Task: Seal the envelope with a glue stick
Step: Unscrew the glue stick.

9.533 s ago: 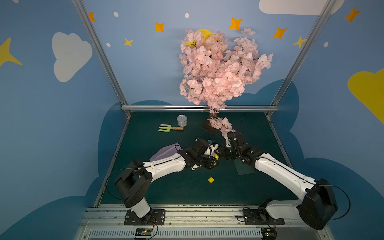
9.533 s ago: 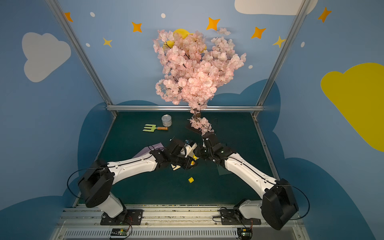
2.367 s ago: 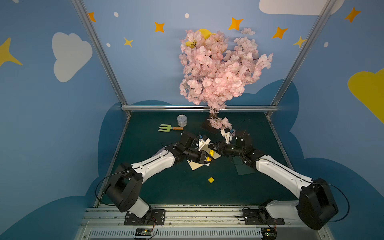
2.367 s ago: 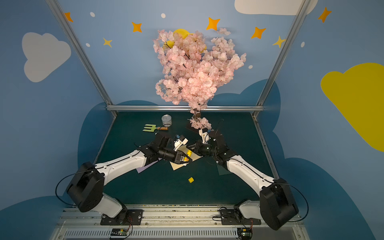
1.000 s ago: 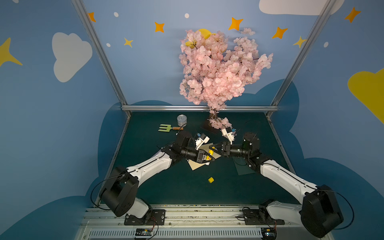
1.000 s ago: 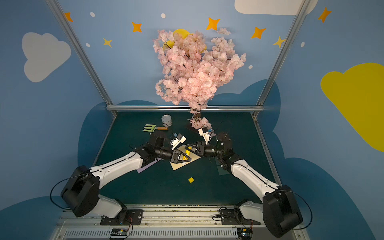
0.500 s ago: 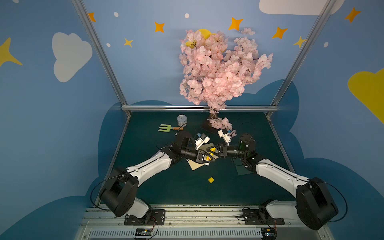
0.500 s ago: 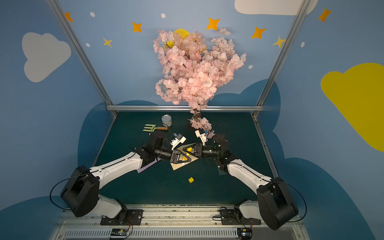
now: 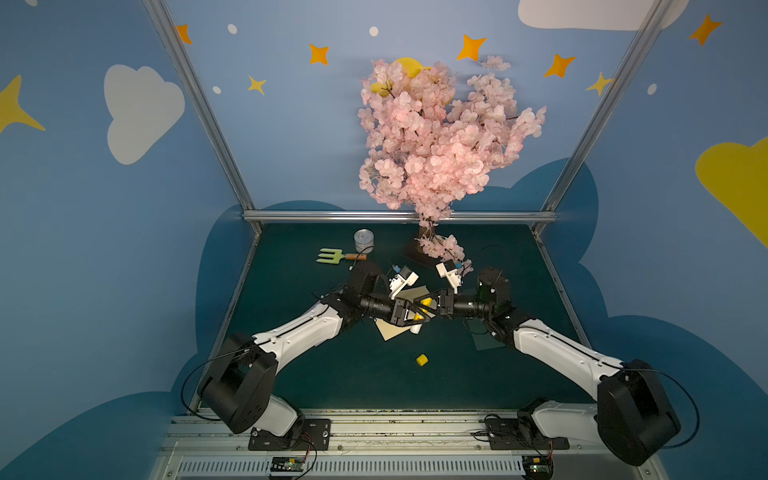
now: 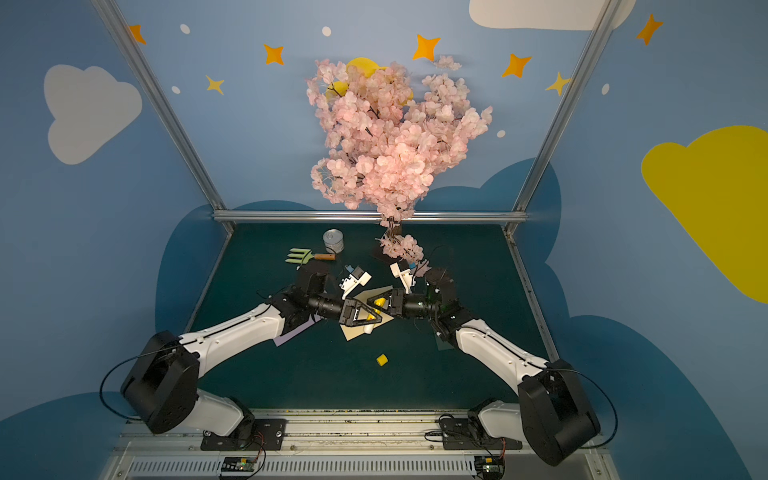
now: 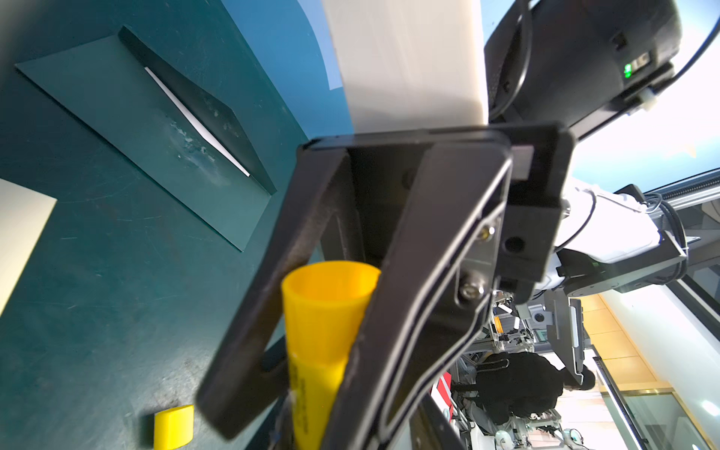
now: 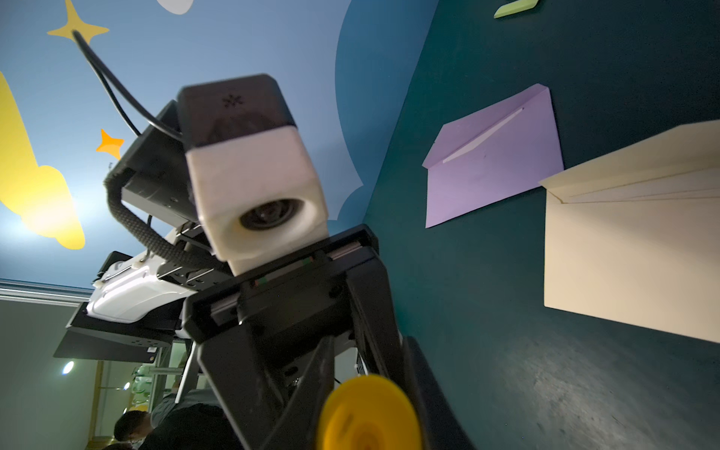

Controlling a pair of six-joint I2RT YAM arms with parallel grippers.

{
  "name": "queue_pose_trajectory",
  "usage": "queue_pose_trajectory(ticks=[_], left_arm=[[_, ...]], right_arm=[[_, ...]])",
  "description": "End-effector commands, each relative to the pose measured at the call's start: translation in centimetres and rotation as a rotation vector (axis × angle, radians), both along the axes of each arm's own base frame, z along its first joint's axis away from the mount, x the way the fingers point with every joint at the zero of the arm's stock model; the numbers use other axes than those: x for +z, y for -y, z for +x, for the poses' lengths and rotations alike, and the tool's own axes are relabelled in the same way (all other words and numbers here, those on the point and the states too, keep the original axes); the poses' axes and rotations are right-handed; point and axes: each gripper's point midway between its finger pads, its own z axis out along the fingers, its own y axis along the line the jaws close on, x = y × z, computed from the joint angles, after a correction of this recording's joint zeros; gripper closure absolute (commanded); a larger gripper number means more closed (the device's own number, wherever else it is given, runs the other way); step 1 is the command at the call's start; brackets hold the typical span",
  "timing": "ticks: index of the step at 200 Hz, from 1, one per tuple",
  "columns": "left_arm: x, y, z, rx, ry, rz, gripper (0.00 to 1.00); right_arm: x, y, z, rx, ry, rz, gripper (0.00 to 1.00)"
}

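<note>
Since a second ago the right gripper is clamped on the glue stick, held over the envelope on the mat. Whether the left gripper is parted cannot be told. A handover is judged underway; a clean left release is called for next.

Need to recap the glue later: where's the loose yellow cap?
In both top views the cap lies on the green mat, midway between the left arm and right arm, nearer their bases than the cream envelope.

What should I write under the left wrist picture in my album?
Right gripper clamps the glue stick; a yellow cap lies on the green mat.
</note>
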Motion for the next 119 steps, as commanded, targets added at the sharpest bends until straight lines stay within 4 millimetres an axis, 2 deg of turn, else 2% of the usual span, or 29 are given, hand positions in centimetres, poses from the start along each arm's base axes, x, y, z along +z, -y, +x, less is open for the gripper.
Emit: queue_pose_trajectory(ticks=[1, 42, 95, 119], left_arm=[[0.1, -0.2, -0.2, -0.013, 0.01, -0.016, 0.52], [-0.4, -0.1, -0.6, -0.036, -0.026, -0.018, 0.47], [-1.4, 0.5, -1.3, -0.062, -0.058, -0.008, 0.47], [-2.0, 0.8, -1.2, -0.06, -0.069, 0.002, 0.54]], right_arm=[[1.3, 0.1, 0.1, -0.012, 0.054, -0.017, 1.0], [1.2, 0.6, 0.5, -0.05, 0.071, -0.039, 1.0], [1.4, 0.8, 1.2, -0.08, 0.073, -0.035, 1.0], [1.5, 0.8, 1.3, -0.087, 0.077, -0.035, 1.0]])
